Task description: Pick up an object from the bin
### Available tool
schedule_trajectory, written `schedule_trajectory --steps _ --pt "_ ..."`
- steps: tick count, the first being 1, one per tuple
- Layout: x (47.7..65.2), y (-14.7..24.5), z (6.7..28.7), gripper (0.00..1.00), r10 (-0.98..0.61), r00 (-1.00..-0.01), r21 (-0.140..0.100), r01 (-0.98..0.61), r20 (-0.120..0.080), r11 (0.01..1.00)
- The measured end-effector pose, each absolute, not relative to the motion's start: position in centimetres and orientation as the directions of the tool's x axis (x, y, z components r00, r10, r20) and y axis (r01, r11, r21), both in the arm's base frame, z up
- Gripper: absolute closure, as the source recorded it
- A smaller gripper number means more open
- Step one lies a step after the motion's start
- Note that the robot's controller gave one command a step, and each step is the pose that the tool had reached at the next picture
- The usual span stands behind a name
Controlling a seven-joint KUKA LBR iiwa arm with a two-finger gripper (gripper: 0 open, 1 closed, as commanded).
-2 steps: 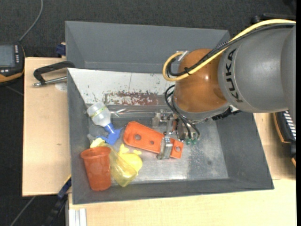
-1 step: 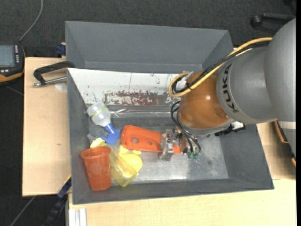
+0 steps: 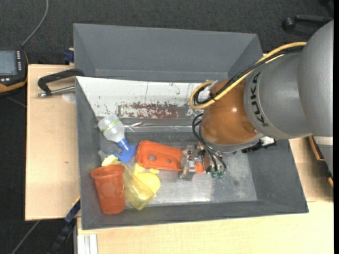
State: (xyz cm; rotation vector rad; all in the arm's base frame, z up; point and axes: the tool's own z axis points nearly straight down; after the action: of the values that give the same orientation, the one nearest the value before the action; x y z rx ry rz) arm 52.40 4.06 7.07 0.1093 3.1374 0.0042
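In the grey bin [image 3: 249, 180] a flat orange piece [image 3: 158, 156] lies mid-floor, with my gripper [image 3: 189, 166] down at its right end. I cannot tell whether it is spread or pinching. An orange cup [image 3: 108, 190] and some yellow things [image 3: 143, 187] sit front left.

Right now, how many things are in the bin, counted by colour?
Orange: 2, a cup and a flat piece with holes.
Yellow: at least 2, a see-through cup and a solid thing.
Blue and clear: 1, a bottle-like thing.
Total: at least 5.
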Motion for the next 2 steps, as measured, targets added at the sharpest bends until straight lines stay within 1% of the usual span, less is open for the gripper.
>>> schedule_trajectory --steps 1,2 --pt "53.0 3.6 8.0 1.00 0.058 -0.998 0.004 0.058 -0.007 0.998" --pt "52.5 3.3 12.8 1.00 0.057 -0.998 0.003 0.057 0.001 0.998"
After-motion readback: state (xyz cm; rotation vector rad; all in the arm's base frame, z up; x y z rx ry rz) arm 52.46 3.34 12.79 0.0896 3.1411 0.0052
